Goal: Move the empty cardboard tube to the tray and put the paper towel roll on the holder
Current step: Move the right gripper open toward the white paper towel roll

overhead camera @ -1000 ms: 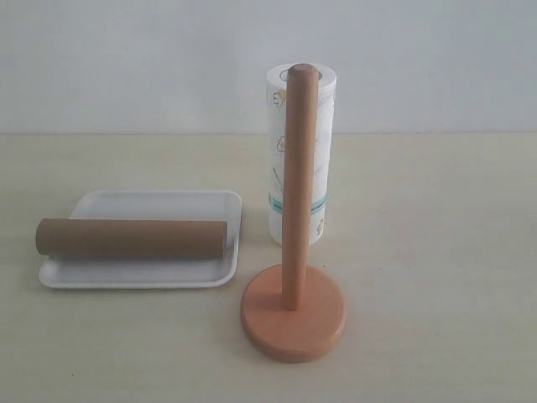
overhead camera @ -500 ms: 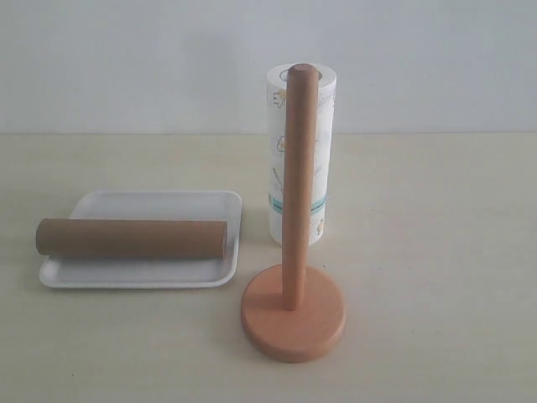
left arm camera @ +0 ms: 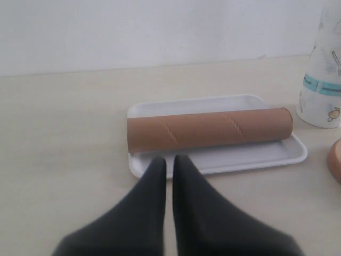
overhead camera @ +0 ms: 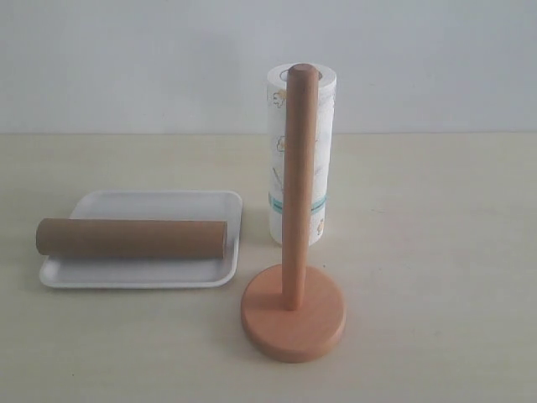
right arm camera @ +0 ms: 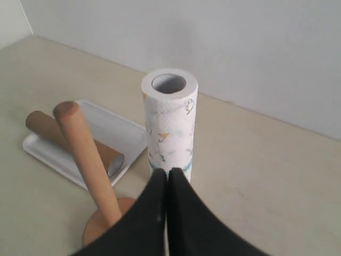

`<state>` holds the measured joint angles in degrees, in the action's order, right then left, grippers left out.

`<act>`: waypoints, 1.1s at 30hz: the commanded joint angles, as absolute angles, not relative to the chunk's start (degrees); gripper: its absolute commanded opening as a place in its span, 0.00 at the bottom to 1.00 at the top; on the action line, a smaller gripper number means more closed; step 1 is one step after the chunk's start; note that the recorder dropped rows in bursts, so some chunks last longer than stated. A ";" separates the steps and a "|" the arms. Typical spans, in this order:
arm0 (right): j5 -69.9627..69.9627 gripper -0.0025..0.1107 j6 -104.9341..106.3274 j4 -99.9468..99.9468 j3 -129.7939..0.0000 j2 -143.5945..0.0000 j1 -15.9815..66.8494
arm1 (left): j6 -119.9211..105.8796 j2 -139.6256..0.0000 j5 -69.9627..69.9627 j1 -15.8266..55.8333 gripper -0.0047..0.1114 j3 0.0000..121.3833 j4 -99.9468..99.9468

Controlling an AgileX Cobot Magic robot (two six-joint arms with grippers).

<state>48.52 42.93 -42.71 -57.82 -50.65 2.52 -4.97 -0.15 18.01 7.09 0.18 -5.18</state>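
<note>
The empty cardboard tube (overhead camera: 131, 238) lies on its side across the white tray (overhead camera: 159, 204), its left end overhanging the rim. Behind the wooden holder (overhead camera: 294, 323) the paper towel roll (overhead camera: 320, 143) stands upright on the table, partly hidden by the bare dowel. No gripper shows in the exterior view. In the left wrist view my left gripper (left arm camera: 169, 160) is shut and empty, just short of the tray (left arm camera: 277, 154) and the tube (left arm camera: 209, 129). In the right wrist view my right gripper (right arm camera: 168, 173) is shut and empty, in front of the roll (right arm camera: 170, 122); the holder (right arm camera: 85, 154) stands beside it.
A pale wall runs along the back edge of the beige table. The roll (left arm camera: 322, 80) and a sliver of the holder's base (left arm camera: 335, 160) show at the edge of the left wrist view. The tray (right arm camera: 114, 130) and tube (right arm camera: 42, 124) show in the right wrist view.
</note>
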 commanded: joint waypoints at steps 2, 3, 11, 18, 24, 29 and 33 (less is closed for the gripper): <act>43.20 0.02 58.65 -52.51 -51.16 -58.06 -1.79 | -4.55 0.00 17.99 6.95 0.08 0.00 -5.09; 42.81 0.02 64.20 -56.36 -49.67 -59.03 -2.97 | -4.55 0.00 17.99 6.95 0.08 0.00 -5.09; 48.32 0.02 92.14 -79.52 -42.61 -71.57 -7.04 | -4.55 0.00 17.99 6.95 0.08 0.00 -5.09; 56.50 0.02 118.23 -98.17 -39.23 -82.11 -5.33 | -4.55 0.00 17.99 6.95 0.08 0.00 -5.09; 56.55 0.11 121.65 -99.95 -39.21 -89.78 -2.82 | -4.55 0.00 17.99 6.95 0.08 0.00 -5.09; 57.09 0.45 121.65 -99.95 -40.42 -95.37 -2.73 | -4.55 0.00 17.99 6.95 0.08 0.00 -5.09; 56.22 0.57 121.65 -99.95 -42.08 -96.59 -1.24 | -4.55 0.00 17.99 6.95 0.08 0.00 -5.09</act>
<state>56.07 120.98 -99.47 -40.78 -96.17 -2.27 -4.97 -0.15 18.01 7.09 0.18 -5.18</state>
